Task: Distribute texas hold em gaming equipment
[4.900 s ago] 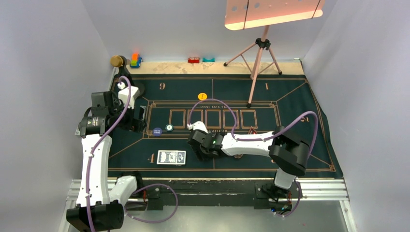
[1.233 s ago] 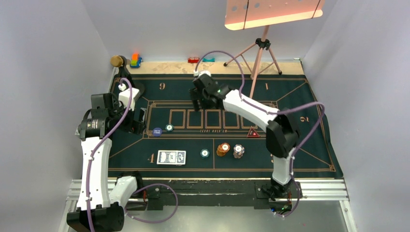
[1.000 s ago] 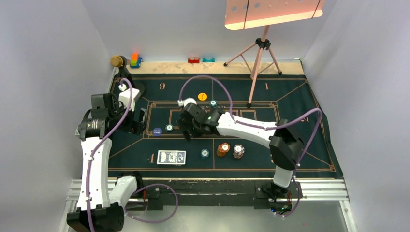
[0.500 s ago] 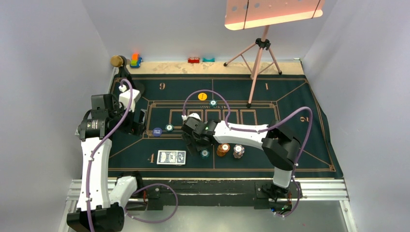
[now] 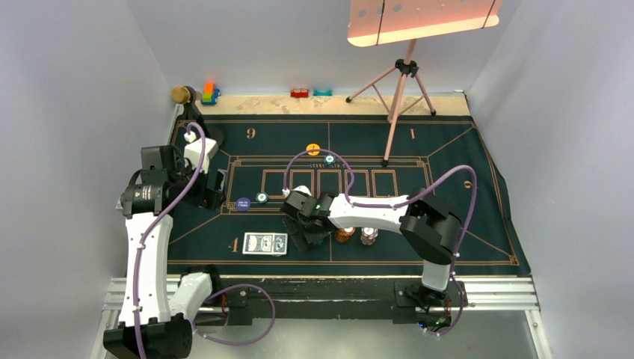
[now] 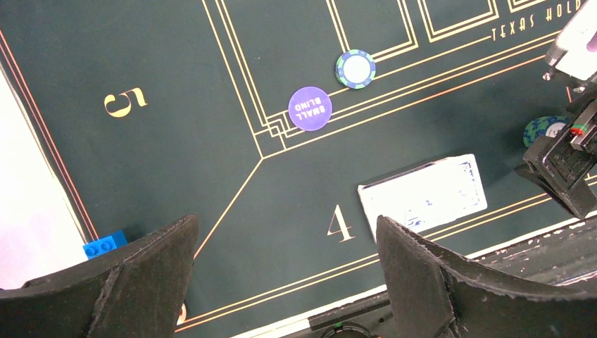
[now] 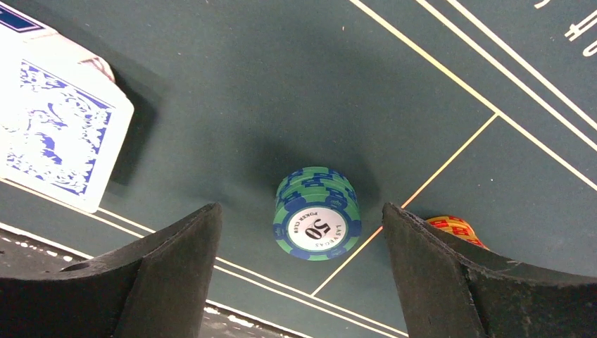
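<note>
right gripper [image 7: 299,211] astride teal chip stack [image 7: 317,215]

I have the right gripper low over the middle of the worktop's [image 5: 254,102] near edge. Its fingers are spread wide, one on each side of the teal chip stack, and neither touches it as far as I can see. The deck of cards [image 7: 49,134] lies face down just toward the left edge. The orange chip stack [image 7: 454,229] is just toward the right edge, with the white chip stack [image 5: 368,235] next beyond it.

The left gripper [image 6: 286,220] hangs near the left edge, fingers spread, nothing between them. Under it the purple small-blind button [image 6: 310,108] and a single teal chip [image 6: 355,69] lie close, not touching. The yellow button [image 5: 313,149] sits toward the far edge.
</note>
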`<state>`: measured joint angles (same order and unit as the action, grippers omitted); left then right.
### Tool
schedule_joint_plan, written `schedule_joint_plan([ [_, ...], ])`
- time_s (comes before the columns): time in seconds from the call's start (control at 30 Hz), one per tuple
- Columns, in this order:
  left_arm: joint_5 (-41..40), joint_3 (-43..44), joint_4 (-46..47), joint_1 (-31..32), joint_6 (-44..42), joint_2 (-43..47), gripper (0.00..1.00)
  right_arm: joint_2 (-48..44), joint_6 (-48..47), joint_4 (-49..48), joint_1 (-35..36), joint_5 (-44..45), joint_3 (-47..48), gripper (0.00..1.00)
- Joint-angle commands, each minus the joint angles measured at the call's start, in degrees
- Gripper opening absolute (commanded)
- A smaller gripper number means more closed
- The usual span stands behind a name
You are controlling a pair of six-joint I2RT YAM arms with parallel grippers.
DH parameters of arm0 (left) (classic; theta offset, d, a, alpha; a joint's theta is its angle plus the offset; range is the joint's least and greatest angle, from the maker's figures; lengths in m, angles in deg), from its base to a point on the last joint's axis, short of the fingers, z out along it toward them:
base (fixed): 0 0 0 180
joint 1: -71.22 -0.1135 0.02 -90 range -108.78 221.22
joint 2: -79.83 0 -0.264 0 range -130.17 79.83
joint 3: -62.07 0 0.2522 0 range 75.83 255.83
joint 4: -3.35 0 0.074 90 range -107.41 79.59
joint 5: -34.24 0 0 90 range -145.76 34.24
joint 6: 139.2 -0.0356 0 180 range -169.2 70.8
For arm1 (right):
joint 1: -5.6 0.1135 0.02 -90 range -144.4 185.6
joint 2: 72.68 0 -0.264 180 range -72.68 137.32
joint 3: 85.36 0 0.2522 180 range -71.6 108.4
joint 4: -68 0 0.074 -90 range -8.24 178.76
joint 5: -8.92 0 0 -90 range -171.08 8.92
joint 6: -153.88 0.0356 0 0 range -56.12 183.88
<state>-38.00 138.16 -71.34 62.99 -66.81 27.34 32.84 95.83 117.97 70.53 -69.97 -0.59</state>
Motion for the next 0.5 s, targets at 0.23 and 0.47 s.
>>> schedule_joint_plan([
  [0.23,0.1,1.5,0.8,-0.3,-0.6,0.6,1.0,0.2,0.9,-1.0,0.3,-1.1,-1.6,0.75],
  [0.47,0.0,1.8,0.9,-0.3,-0.6,0.5,1.0,1.4,1.3,-1.2,1.1,-2.8,-0.8,0.63],
])
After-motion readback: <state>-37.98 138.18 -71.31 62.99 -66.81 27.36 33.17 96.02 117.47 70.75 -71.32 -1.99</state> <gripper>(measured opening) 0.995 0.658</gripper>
